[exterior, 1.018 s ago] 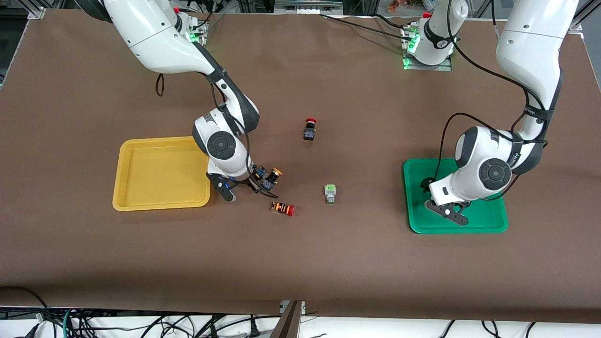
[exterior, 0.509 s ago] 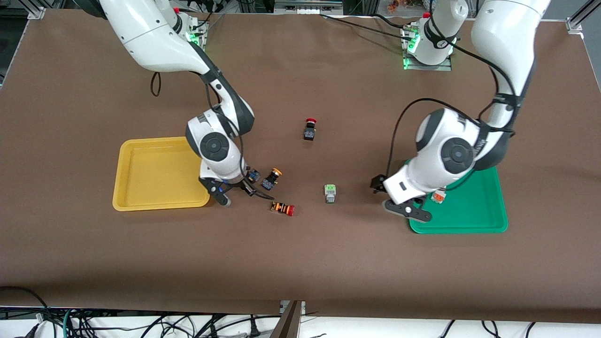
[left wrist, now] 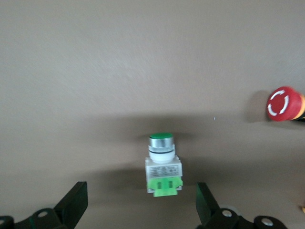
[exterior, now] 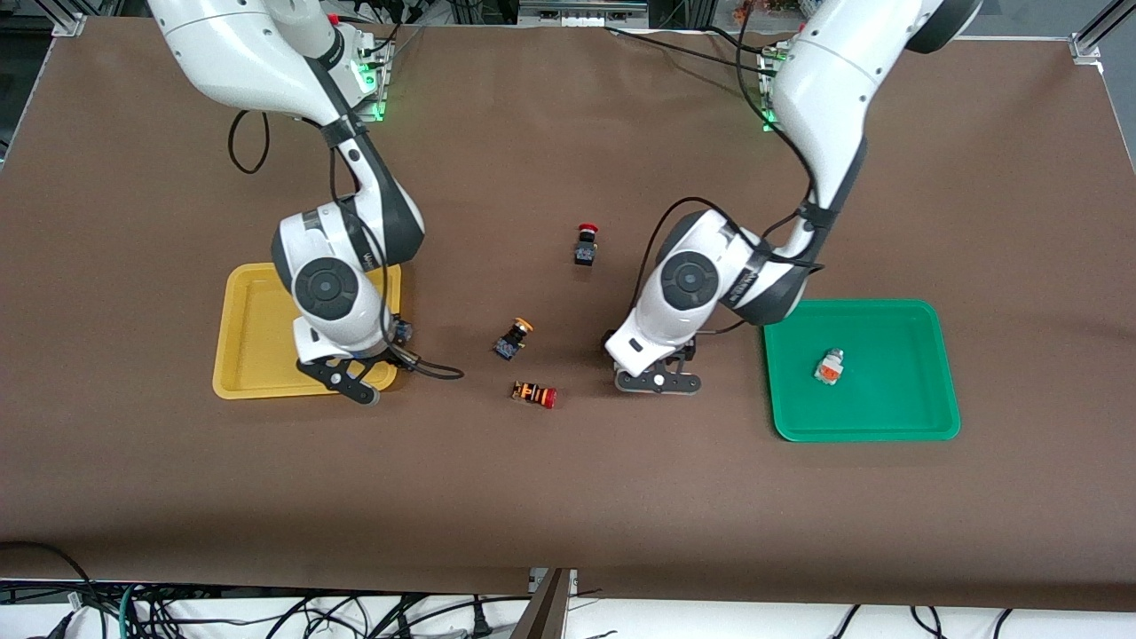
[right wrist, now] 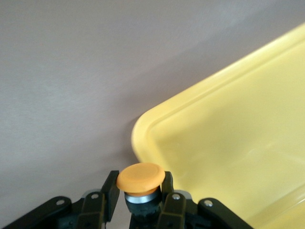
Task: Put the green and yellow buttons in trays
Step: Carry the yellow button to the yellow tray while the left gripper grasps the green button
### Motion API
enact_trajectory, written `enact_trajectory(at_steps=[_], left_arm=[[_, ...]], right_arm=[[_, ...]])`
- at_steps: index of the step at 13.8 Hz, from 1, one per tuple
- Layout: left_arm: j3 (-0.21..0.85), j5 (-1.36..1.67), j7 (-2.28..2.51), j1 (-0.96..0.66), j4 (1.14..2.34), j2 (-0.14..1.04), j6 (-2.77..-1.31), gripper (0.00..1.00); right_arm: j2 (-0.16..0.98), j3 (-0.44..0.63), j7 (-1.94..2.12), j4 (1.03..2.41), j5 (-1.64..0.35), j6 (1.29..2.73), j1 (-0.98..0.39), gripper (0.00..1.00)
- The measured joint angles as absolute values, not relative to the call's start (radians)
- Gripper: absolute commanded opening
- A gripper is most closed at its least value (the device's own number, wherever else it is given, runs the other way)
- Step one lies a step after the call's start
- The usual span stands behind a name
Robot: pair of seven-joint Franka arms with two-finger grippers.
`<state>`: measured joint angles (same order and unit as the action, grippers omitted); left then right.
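My right gripper point(exterior: 398, 337) is shut on a black-bodied button with an orange-yellow cap point(right wrist: 141, 177). It holds the button at the corner rim of the yellow tray point(exterior: 257, 355), which also shows in the right wrist view point(right wrist: 228, 143). My left gripper point(left wrist: 140, 202) is open, low over the table, with a finger on each side of the whitish button with the light-green part point(left wrist: 163, 167). In the front view the left gripper point(exterior: 646, 362) hides that button. A whitish button with an orange part point(exterior: 829, 366) lies in the green tray point(exterior: 887, 399). A second yellow-capped black button point(exterior: 513, 339) lies mid-table.
A black button with a red cap point(exterior: 585, 244) stands farther from the front camera, mid-table. An orange-striped button with a red cap point(exterior: 534, 394) lies just nearer than the yellow-capped one; its cap shows in the left wrist view point(left wrist: 284, 103).
My right gripper carried its yellow-capped button from mid-table to the yellow tray's corner. My left gripper left the green tray, where the orange-part button now lies, and came over the green-part button.
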<state>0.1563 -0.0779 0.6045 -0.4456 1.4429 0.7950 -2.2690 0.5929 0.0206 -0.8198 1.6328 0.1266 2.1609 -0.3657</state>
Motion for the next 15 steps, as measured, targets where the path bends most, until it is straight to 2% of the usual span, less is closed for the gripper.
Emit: enact_trajectory(at_steps=[4,5,8,10,13,14,15], left_arm=[[0.144,-0.135,0.674,-0.486,1.44,0.856,-2.395,1.0],[0.144,-0.141,0.679,-0.487,1.44,0.862,-2.398,0.91],[0.141,-0.142,0.68,-0.486,1.44,0.865,-2.397,0.35],[0.14,-0.142,0.68,-0.486,1.441,0.867,-2.396,0.11],[0.137,-0.142,0.68,-0.485,1.439,0.867,-2.386,0.11],[0.134,-0.143,0.68,-0.485,1.434,0.865,-2.356,0.11],[0.131,-0.149,0.679,-0.483,1.425,0.859,-2.31,0.11]], right_arm=[[0.563,0.028,-0.612,1.641,0.126,2.111,-0.29,0.0],[0.553,0.029,-0.563,1.652,0.123,2.109,-0.267,0.0],[0.523,0.03,-0.372,1.698,0.083,2.11,-0.181,0.0],[0.506,0.031,-0.269,1.742,0.079,2.15,-0.125,0.0],[0.499,0.032,-0.127,1.842,0.079,2.296,-0.043,0.0],[0.499,0.032,-0.091,1.865,0.079,2.328,-0.02,0.06],[0.499,0.032,-0.062,1.879,0.079,2.345,-0.001,0.07]])
